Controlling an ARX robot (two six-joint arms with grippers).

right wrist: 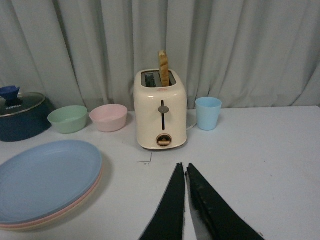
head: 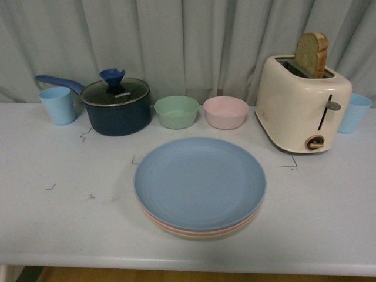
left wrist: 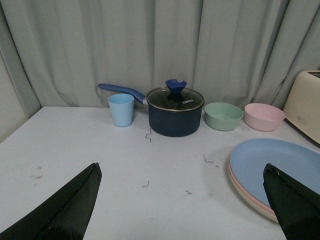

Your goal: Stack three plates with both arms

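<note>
the plates look done: blue plate (head: 200, 182) tops the pink (head: 154, 220) and beige (head: 200, 235) ones, in front of the toaster (head: 302, 104). my left gripper (left wrist: 182, 210) gapes wide, empty; my right gripper (right wrist: 186, 186) is pinched closed, empty. nothing left but keeping clear.

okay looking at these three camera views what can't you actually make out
- Lower plates: in every view the blue plate covers the pink plate and beige plate; only their rims show.
- Pan contents: its lid hides them.
- Toaster: cut off by the left wrist view's edge.
- Arms: none in the front view; wrist views show only the left gripper and right gripper fingertips.
</note>
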